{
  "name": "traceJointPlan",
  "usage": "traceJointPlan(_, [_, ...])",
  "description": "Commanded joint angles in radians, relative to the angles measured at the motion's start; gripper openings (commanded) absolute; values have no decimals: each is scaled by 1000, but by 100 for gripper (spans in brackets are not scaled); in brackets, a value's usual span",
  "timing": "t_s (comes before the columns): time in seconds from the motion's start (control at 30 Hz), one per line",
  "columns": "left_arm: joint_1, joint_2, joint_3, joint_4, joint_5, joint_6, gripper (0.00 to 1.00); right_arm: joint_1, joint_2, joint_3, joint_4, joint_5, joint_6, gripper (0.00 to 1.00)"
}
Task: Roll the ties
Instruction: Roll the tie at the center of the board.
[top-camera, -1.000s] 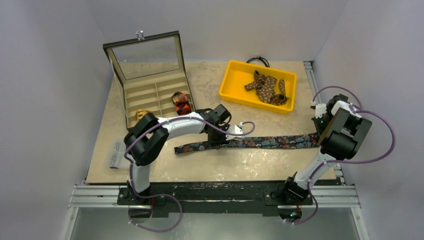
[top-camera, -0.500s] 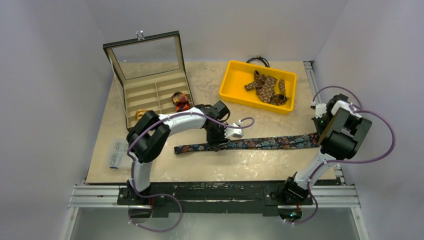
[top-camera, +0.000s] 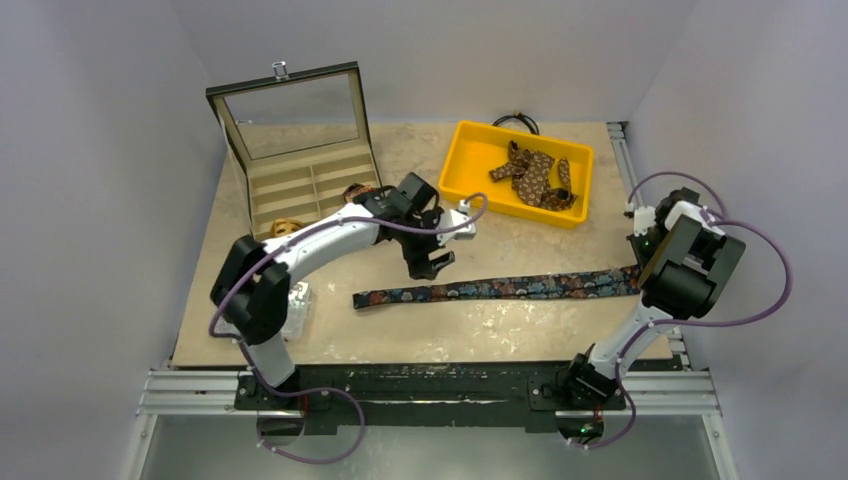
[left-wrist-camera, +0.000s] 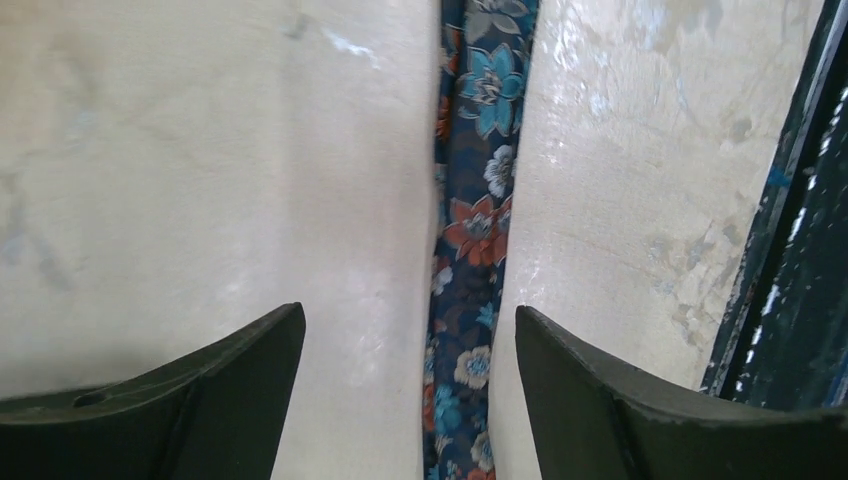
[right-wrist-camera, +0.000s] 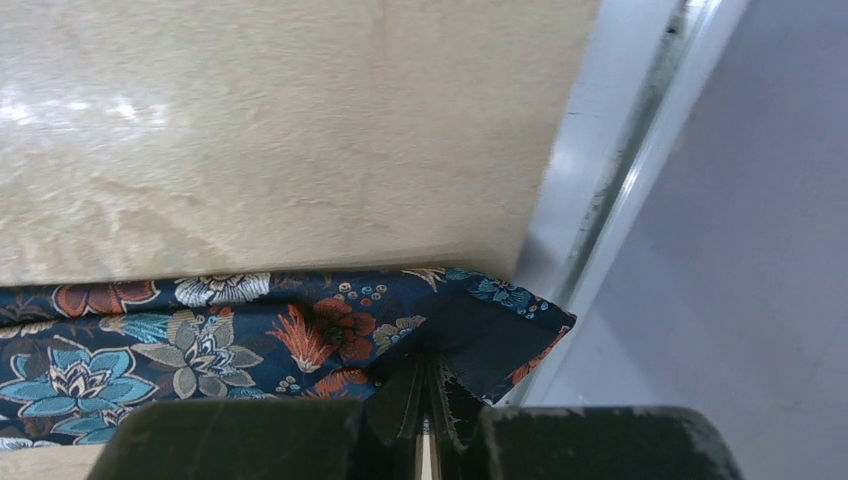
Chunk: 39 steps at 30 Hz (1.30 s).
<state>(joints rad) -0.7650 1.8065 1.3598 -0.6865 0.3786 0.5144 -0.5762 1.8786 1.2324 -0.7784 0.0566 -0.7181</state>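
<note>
A dark navy floral tie (top-camera: 500, 289) lies flat as a long strip across the table, also seen in the left wrist view (left-wrist-camera: 470, 230) and the right wrist view (right-wrist-camera: 250, 330). My right gripper (top-camera: 640, 268) is shut on the tie's wide right end (right-wrist-camera: 430, 385) at the table's right edge. My left gripper (top-camera: 432, 262) is open and empty, raised above and just behind the tie; its fingers (left-wrist-camera: 590, 390) straddle the strip in the wrist view. A brown dotted tie (top-camera: 535, 175) lies bunched in the yellow bin (top-camera: 470, 185). A tan coil (top-camera: 286, 228) sits in the box.
An open display box (top-camera: 300, 190) with a glass lid stands at the back left. A thin black cable loop (top-camera: 516, 122) lies behind the bin. A small clear object (top-camera: 298, 300) lies near the left arm. Metal rail runs along the table's right edge (right-wrist-camera: 600, 200).
My left gripper has let go of the navy tie, lifted and moved slightly back. The tie's left end shifted slightly. The right arm has not moved.
</note>
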Motion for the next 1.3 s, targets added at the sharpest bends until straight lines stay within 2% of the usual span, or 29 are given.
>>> traceJointPlan(0.0, [92,-178,32,36,49,-114,78,-48,35,60,59,60,9,2])
traceJointPlan(0.03, [114,-211,30,35,67,-128,89,-59,40,73,58,62,11,2])
traceJointPlan(0.07, [138,-250,17,47,74,-147,95,-69,42,87,51,59,11,2])
traceJointPlan(0.13, [179,-331,-15,87,66,-183,100,-80,28,112,20,20,1,3])
traceJointPlan(0.23, [235,-462,-87,177,44,-262,100,-80,-32,147,-67,-78,-41,8])
traceJointPlan(0.27, [244,-493,-114,211,3,-301,100,-76,-58,158,-99,-113,-47,10])
traceJointPlan(0.33, [248,-529,-154,240,-176,-434,100,-70,-91,184,-166,-190,-71,16])
traceJointPlan(0.37, [252,-528,-159,205,-205,-458,100,-67,-105,197,-195,-212,-73,19])
traceJointPlan(0.47, [261,-468,-78,-2,-83,-348,97,-54,-144,238,-278,-300,-96,27])
traceJointPlan(0.53, [286,-468,-78,-27,-17,-388,97,-18,-173,237,-325,-338,-104,31])
traceJointPlan(0.63, [292,-523,-151,42,-42,-464,100,90,-233,173,-308,-316,-71,38])
traceJointPlan(0.77, [307,-573,-208,68,-51,-470,100,227,-293,85,-264,-302,-15,43])
traceJointPlan(0.83, [309,-592,-228,78,-53,-474,100,253,-285,66,-248,-290,14,44])
traceJointPlan(0.93, [309,-593,-231,58,-37,-485,100,243,-253,69,-211,-291,82,45])
traceJointPlan(1.0, [309,-603,-243,66,-24,-486,100,190,-224,96,-208,-272,99,44])
traceJointPlan(1.13, [309,-603,-242,70,-25,-471,100,62,-175,148,-164,-188,82,39])
traceJointPlan(1.27, [309,-581,-224,61,-15,-461,100,23,-148,112,-86,-89,55,37])
